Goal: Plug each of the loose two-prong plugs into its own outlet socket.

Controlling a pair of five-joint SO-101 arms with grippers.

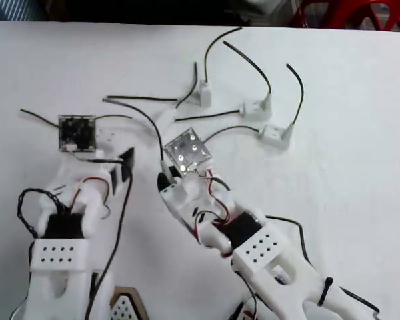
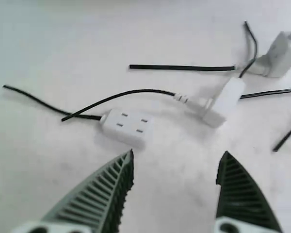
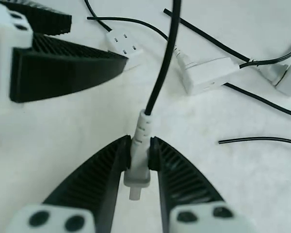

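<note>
Left end effector (image 2: 178, 154): spread apart, empty, near outlet socket (image 2: 127, 124).
Right end effector (image 3: 139, 141): clamped on plug (image 3: 136, 175), about 3 o'clock of the left one.

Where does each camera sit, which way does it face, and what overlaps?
High view: fixed above, overlooking the table, left arm and right arm.
Left wrist view: on the left arm, facing a four-slot socket past the open left gripper.
Right wrist view: on the right arm, looking along the right gripper, shut on a plug.
Shared: both wrist views show the four-slot socket.
</note>
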